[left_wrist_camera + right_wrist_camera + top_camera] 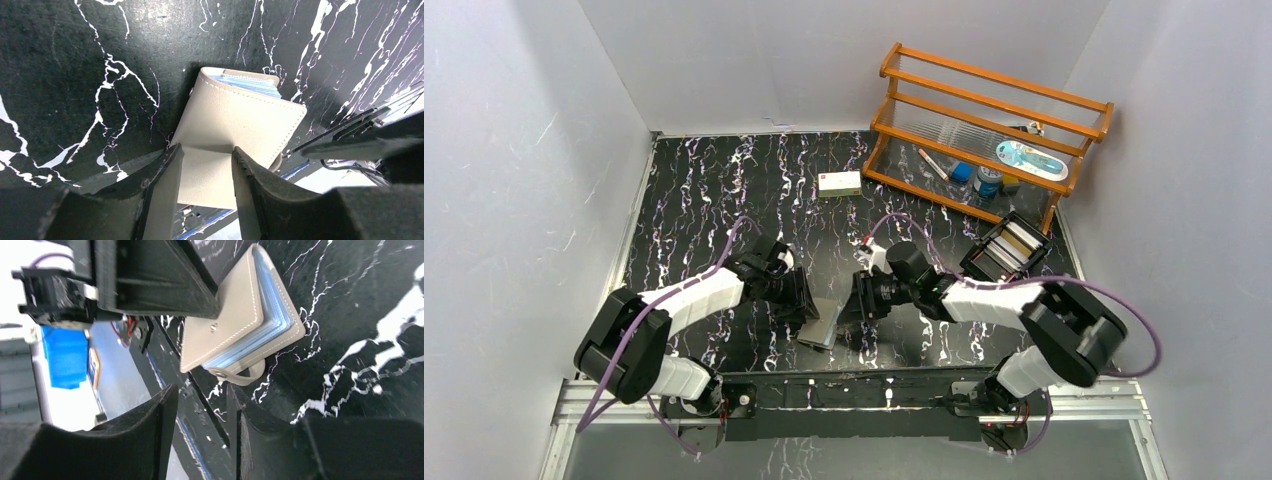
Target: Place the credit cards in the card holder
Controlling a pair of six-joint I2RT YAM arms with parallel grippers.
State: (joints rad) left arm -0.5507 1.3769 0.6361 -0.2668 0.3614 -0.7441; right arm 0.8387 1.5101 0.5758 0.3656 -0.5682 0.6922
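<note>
The grey-taupe card holder (822, 326) lies folded on the black marbled table near the front edge, between both grippers. Its light blue inside shows along the far edge in the left wrist view (240, 117). Its snap tab (241, 375) hangs loose in the right wrist view. My left gripper (206, 149) is open, its fingers over the holder's near part. My right gripper (201, 388) is open and empty, just short of the tab. Pale and tan credit cards (1014, 243) stand in a black tray at the right, far from both grippers.
The black open-topped tray (980, 262) sits just beyond my right arm. A wooden rack (984, 130) with small items stands at the back right. A white box with a red mark (839, 183) lies at the back centre. White walls close in both sides.
</note>
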